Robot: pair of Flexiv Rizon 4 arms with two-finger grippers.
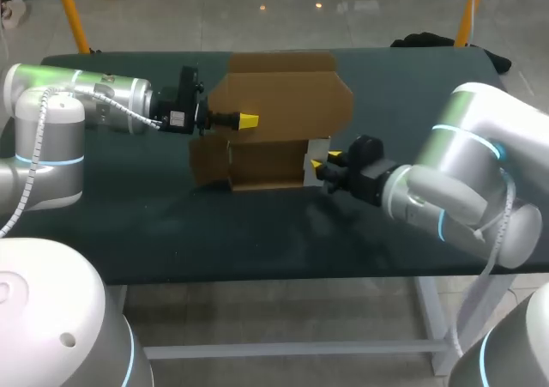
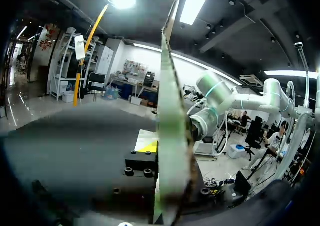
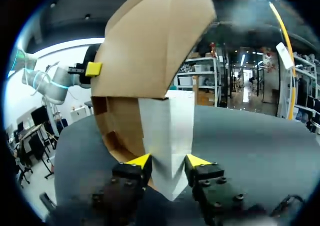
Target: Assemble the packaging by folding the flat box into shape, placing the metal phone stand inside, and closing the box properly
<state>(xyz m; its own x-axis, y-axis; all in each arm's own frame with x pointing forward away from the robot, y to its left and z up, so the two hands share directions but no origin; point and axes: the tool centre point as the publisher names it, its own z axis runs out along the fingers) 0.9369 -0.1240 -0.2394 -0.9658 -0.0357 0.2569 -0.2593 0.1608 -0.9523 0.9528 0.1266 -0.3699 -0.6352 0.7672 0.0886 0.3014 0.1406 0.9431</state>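
The brown cardboard box stands partly folded in the middle of the table, its large lid flap raised toward the back. My left gripper is shut on that flap's left part. In the left wrist view the flap runs edge-on through the gripper. My right gripper is at the box's right end. Its yellow tips are on both sides of the white end panel, with the gripper part open around it. No phone stand shows in any view.
The dark green table has bare surface on both sides of the box and in front of it. A black bundle lies at the far right edge.
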